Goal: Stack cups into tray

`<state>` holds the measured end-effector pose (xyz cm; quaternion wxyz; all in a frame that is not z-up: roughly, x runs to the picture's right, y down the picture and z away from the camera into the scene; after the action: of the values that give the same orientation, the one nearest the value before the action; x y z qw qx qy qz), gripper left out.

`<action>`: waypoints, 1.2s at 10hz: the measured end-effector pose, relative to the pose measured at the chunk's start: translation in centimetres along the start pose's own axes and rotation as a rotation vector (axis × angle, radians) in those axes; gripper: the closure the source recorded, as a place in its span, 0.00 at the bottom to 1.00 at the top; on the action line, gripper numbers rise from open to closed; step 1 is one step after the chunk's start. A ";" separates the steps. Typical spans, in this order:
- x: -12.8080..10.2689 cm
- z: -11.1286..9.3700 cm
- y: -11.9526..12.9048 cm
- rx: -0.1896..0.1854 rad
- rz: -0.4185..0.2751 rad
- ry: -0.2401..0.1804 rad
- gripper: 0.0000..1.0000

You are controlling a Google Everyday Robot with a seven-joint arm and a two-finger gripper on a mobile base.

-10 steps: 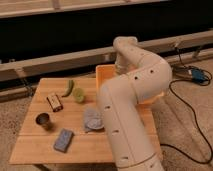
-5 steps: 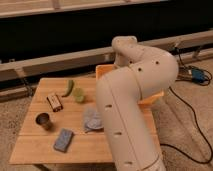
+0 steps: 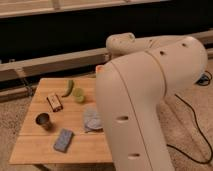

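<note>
The dark grey metallic tumbler [image 3: 43, 120] stands upright near the left edge of the wooden table [image 3: 30, 150]. The cream-white cup is not visible. The orange-yellow tray is hidden behind my arm. My big white arm [image 3: 145, 95] fills the right half of the view, with its elbow [image 3: 121, 44] at the top over the table's far right. The gripper is out of view, hidden behind or beyond the arm.
On the table lie a flat blue-grey block [image 3: 63, 140] near the front, a small brown box [image 3: 54, 101], a green curved fruit [image 3: 68, 87], a round green thing [image 3: 79, 95] and a pale crumpled item [image 3: 92, 120]. A black cable [image 3: 192, 117] runs on the floor at right.
My arm has come closer to the camera and now looms much larger, covering the orange tray that showed earlier. The things on the table have not moved.
</note>
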<state>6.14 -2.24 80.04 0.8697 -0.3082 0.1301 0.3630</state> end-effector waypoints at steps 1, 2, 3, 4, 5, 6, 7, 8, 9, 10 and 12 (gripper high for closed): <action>0.5 -0.1 1.9 0.005 -0.046 -0.001 0.20; 0.9 -0.2 3.9 0.009 -0.093 -0.002 0.20; 1.1 -0.2 5.4 0.010 -0.127 -0.001 0.20; 1.3 -0.3 8.1 0.014 -0.191 0.000 0.20; 1.3 -0.4 9.9 0.014 -0.230 0.000 0.20; 1.2 -0.6 12.0 0.014 -0.275 0.001 0.20; 0.9 -0.7 14.1 0.014 -0.319 0.004 0.20; -0.1 -0.7 16.2 0.013 -0.357 0.004 0.20; -1.4 -0.8 19.2 0.009 -0.401 0.007 0.20; -1.8 -0.9 20.8 0.005 -0.423 0.009 0.20; -2.3 -1.2 24.5 -0.003 -0.471 0.010 0.20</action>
<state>-12.93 9.14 69.36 0.9293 -0.3331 0.0584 0.1487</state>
